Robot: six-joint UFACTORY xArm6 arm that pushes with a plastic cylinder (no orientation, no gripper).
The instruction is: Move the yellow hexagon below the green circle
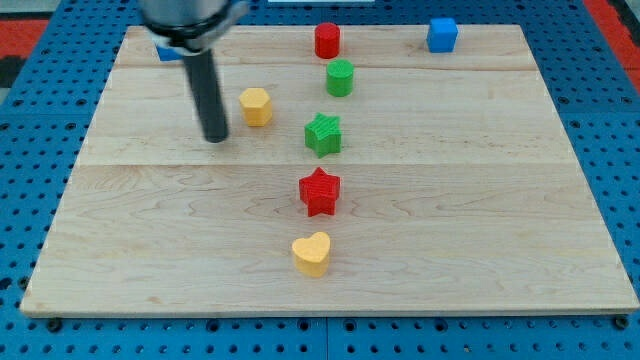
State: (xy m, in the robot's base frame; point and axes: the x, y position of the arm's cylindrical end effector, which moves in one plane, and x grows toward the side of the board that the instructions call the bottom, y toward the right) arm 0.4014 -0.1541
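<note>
The yellow hexagon [256, 106] lies on the wooden board left of centre, near the view's top. The green circle [340, 77] stands to its right and a little higher. My tip [215, 139] rests on the board just left of and slightly below the yellow hexagon, a small gap apart from it. The dark rod rises from the tip toward the view's top left.
A green star [323, 134] lies below the green circle, a red star [320, 191] below that, and a yellow heart [312, 253] lower still. A red circle [327, 40] sits above the green circle. A blue cube [442, 34] is at top right. A blue block [168, 52] is partly hidden behind the arm.
</note>
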